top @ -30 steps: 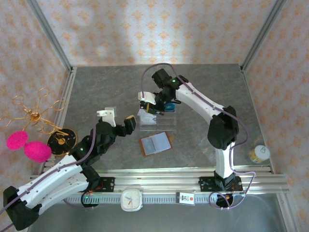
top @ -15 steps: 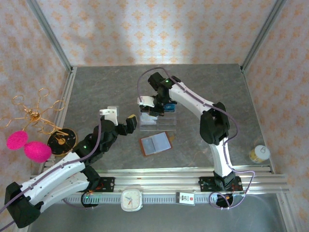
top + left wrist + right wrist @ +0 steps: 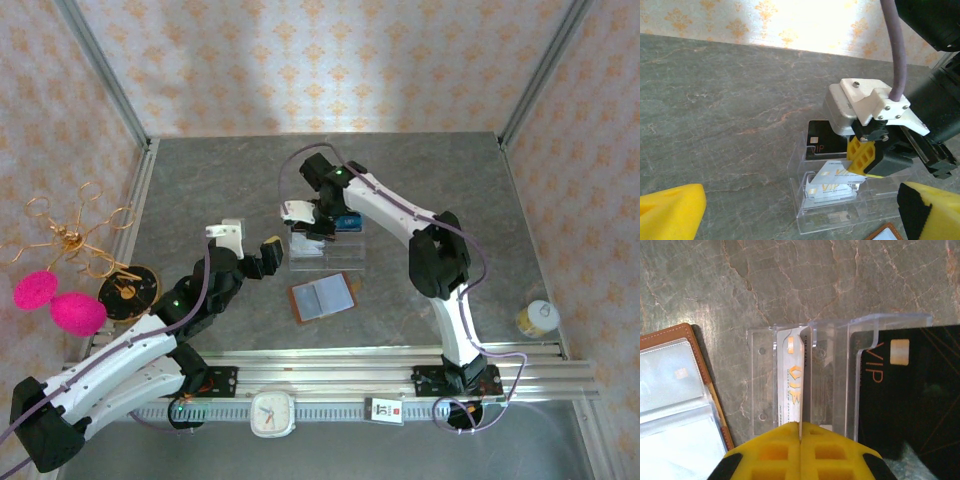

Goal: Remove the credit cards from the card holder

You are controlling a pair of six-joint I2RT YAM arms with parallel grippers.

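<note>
Swinging its elbow leftward over the past second, the right arm has carried its gripper a little further left across the clear stand, while the left arm has barely moved.

At left of centre in the overhead view, the left gripper (image 3: 252, 252) hangs released above bare table, its yellow fingers spread wide at the bottom corners of its own wrist view, holding nothing. Just right of it and lower, the card holder (image 3: 322, 298) lies spread open and flat with its grey lining up. One clear sleeve seems to hold another card, though I cannot be sure.

Above the holder sits the acrylic stand (image 3: 325, 255). The right gripper (image 3: 800, 437) is clenched on a pale credit card (image 3: 791, 380), which stands on edge in the stand's middle tier. A second pale card appears to lie under it in the left wrist view. The black card (image 3: 910, 385) rests in the back tier.

I judge the step to be depositing a card already taken out. The next move calls for letting go cleanly, lifting clear without dragging the card or stand, then heading back to the holder.
</note>
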